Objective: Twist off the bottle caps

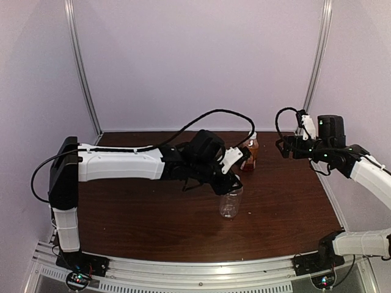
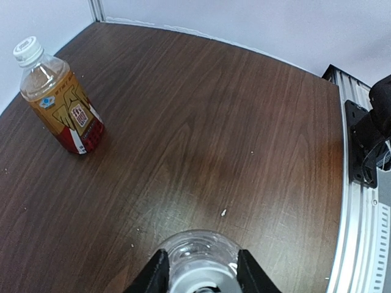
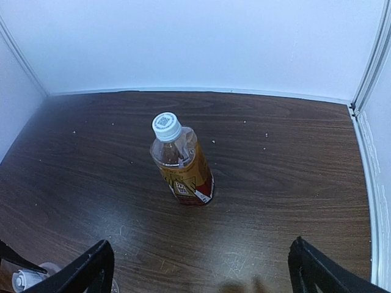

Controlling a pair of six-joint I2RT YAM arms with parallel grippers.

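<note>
The clear bottle (image 1: 231, 204) stands upright at mid-table. My left gripper (image 1: 228, 184) comes down on its top and is closing on it. In the left wrist view the two black fingers (image 2: 154, 274) are either side of the clear bottle (image 2: 198, 253); its cap is hidden between them. The amber bottle (image 1: 249, 153), with a red-and-white label, stands behind it with its white cap (image 3: 166, 126) on. It also shows in the left wrist view (image 2: 60, 104) and the right wrist view (image 3: 183, 170). My right gripper (image 1: 283, 146) hovers open and empty, right of the amber bottle, its fingers (image 3: 91, 270) wide apart.
The brown wooden table (image 1: 153, 213) is walled in white at the back and sides. An aluminium rail (image 1: 195, 271) runs along the near edge. The right arm's base (image 2: 366, 143) stands at the table's right edge.
</note>
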